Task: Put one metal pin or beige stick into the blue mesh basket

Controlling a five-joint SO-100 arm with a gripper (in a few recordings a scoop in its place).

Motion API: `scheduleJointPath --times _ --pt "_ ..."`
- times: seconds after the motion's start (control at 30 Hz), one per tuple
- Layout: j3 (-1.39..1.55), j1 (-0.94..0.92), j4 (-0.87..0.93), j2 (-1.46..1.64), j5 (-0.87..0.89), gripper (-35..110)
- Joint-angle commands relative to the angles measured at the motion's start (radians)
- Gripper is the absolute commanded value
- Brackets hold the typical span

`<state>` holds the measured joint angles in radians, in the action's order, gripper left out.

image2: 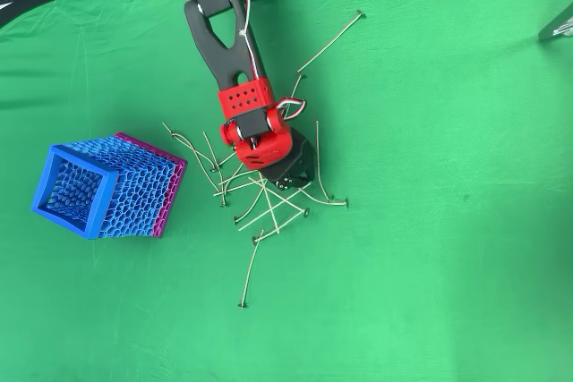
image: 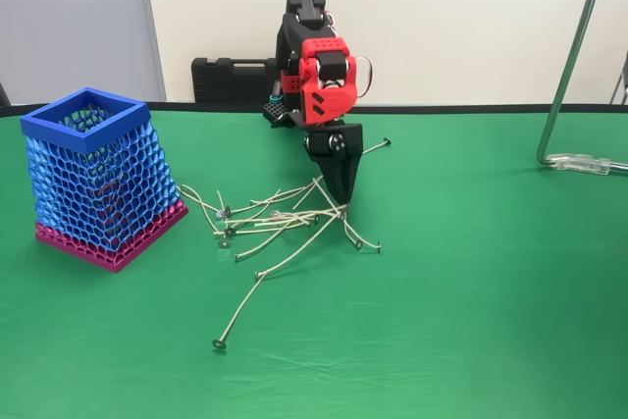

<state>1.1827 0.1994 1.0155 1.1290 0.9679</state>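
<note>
The blue mesh basket (image: pixel 93 179) stands upright at the left of the green table, with a dark-blue square rim and a magenta base; from overhead its rim (image2: pixel 55 171) frames an open mouth. A loose pile of thin metal pins (image: pixel 280 218) lies mid-table, also seen from above as the pin pile (image2: pixel 264 203). My red and black arm reaches down over it. My gripper (image: pixel 344 193) points down with its tip in the right side of the pile, and in the overhead view the gripper (image2: pixel 295 178) sits over crossed pins. Its fingers read as one closed wedge. I cannot make out a pin pinched between them.
One pin (image2: pixel 331 40) lies apart behind the arm, and a long one (image2: pixel 249 267) trails toward the front. A metal stand (image: pixel 571 76) rises at the right edge. A black case (image: pixel 231 78) sits behind the table.
</note>
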Motion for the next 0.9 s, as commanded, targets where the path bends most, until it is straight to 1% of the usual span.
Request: scheduleJointPath --times 0.0,0.43,0.67,0.87 --pt "0.078 0.005 -0.014 0.140 -0.020 1" --pt "0.417 -0.058 -0.008 0.595 -0.176 1" --pt "0.466 -0.118 0.066 0.767 -0.293 1" --pt "0.431 -0.189 0.146 0.851 -0.416 1"
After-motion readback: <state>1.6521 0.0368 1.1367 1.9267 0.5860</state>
